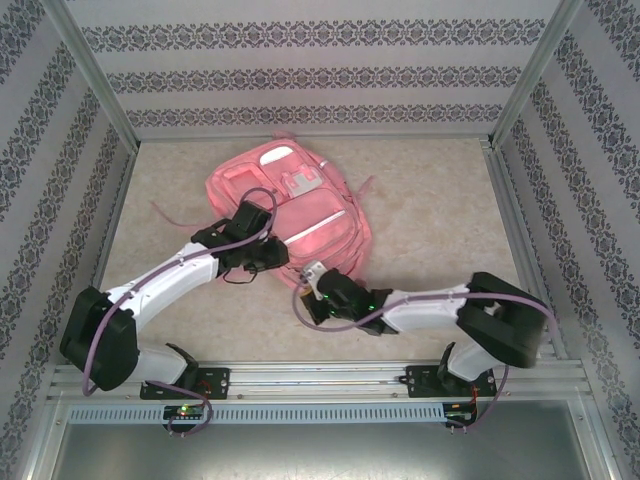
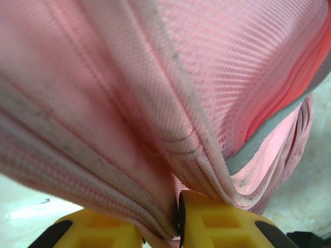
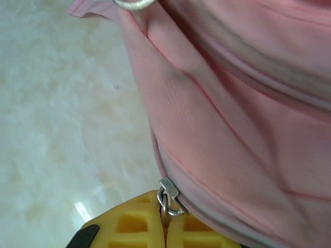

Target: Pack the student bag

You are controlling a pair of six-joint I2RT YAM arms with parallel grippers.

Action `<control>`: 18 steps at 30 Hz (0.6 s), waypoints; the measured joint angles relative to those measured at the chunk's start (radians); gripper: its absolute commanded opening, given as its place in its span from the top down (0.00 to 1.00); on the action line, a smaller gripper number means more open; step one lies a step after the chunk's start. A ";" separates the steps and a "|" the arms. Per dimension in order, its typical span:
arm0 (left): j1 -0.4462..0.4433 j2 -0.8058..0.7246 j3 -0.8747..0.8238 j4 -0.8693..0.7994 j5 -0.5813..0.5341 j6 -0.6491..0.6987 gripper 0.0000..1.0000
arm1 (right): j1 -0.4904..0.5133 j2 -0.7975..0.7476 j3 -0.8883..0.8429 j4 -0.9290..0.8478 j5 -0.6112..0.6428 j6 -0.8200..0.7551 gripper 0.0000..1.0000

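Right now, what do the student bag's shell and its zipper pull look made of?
The student bag: likely synthetic woven fabric, matte pink; fine mesh weave shows up close. The zipper pull: probably metal, bright silver, glinting on its loop.

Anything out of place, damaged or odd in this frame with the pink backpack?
Nothing spilled or torn. The student bag lies skewed, its fabric bunched into folds where the left gripper pinches it. The pale seam piping there carries grey smudges. The right gripper is shut on a metal zipper pull.
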 measured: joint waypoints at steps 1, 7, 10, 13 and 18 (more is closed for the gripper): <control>0.027 -0.002 0.000 -0.003 0.007 -0.001 0.75 | 0.006 0.042 0.046 -0.006 0.000 0.019 1.00; 0.201 -0.163 -0.137 0.042 0.053 -0.071 0.55 | 0.029 0.210 0.251 0.006 -0.028 0.113 1.00; 0.235 -0.328 -0.217 0.034 0.046 -0.146 0.46 | 0.036 0.234 0.284 0.024 -0.044 0.144 1.00; 0.252 -0.455 -0.285 0.043 0.053 -0.232 0.42 | 0.036 0.248 0.291 0.033 -0.060 0.164 1.00; 0.251 -0.459 -0.356 0.120 0.107 -0.350 0.45 | 0.040 0.275 0.297 0.040 -0.063 0.185 1.00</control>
